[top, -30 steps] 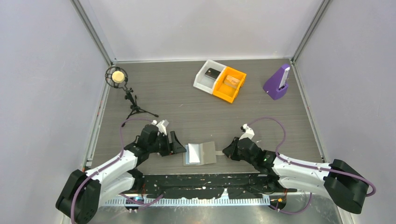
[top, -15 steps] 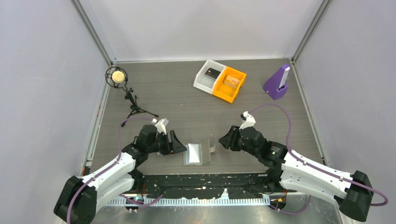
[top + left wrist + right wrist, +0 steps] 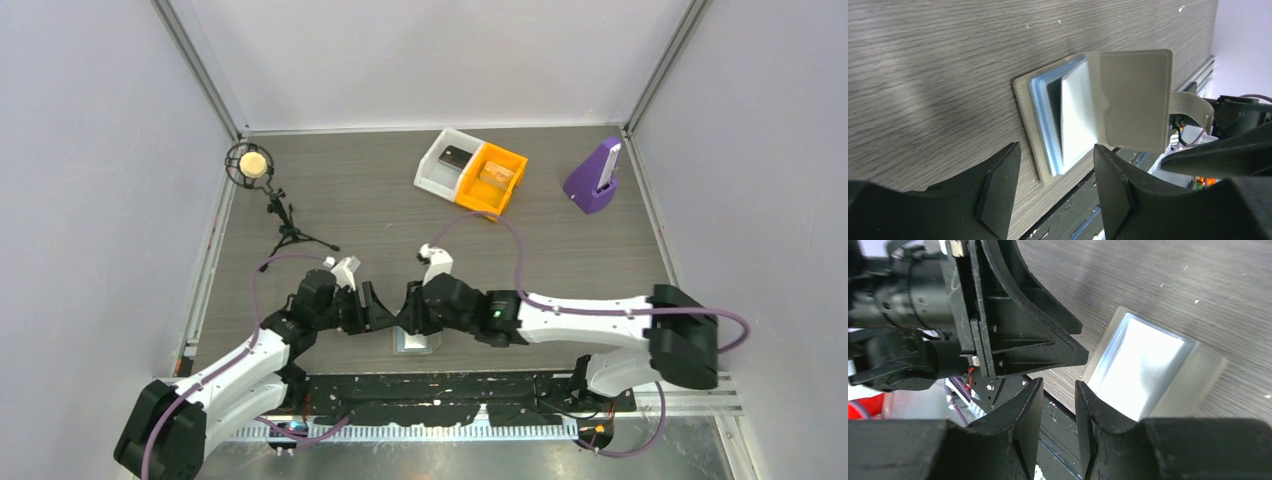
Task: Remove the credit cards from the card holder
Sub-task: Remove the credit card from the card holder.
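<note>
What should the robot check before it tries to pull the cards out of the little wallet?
1. Card holder lies on the table: ok.
2. Card holder fully open: not ok, one half stands raised.
3. Left gripper open and empty: ok.
4. Right gripper empty: ok, jaws slightly apart.
5. A card edge showing to grab: cannot tell, only light blue sleeves show.
6. Room between the two grippers: not ok, they sit very close together.

card holder (image 3: 1128, 100): grey-brown cover, pale blue inside | white bin (image 3: 437, 165) | orange bin (image 3: 492, 185) | table (image 3: 380, 210): grey woodgrain
</note>
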`<state>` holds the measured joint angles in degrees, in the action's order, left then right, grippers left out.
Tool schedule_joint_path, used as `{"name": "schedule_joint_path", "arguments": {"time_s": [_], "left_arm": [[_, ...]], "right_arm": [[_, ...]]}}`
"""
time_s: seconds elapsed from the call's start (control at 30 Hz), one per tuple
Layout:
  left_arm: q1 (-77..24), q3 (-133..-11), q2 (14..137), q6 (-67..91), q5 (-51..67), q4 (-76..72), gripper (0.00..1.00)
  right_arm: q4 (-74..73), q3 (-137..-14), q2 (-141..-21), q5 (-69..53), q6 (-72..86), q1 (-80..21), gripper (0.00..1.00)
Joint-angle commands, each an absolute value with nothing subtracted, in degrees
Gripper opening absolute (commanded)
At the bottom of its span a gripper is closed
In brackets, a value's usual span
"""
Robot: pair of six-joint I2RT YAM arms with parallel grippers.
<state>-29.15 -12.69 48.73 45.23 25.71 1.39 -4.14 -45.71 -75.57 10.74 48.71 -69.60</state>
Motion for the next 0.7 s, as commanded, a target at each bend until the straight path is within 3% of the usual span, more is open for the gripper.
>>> {"name": "schedule_joint_path", "arguments": {"time_s": [0.0, 0.3, 0.67], "left_arm": [[-29.4, -14.1, 47.5, 45.7, 22.3, 6.1, 0.57], [-29.4, -14.0, 44.9, 45.4, 20.3, 9.4, 0.57], [-29.4, -13.0, 45.2, 46.7, 22.6, 5.1, 0.59]], "right_arm": [[-3.0, -50.1, -81.6, 13.6, 49.1, -70.7, 0.36], [-0.5, -40.4, -81.9, 17.8, 52.5, -70.6, 0.34], [13.1, -25.4, -78.3, 16.2, 54.6, -67.9, 0.34]]}}
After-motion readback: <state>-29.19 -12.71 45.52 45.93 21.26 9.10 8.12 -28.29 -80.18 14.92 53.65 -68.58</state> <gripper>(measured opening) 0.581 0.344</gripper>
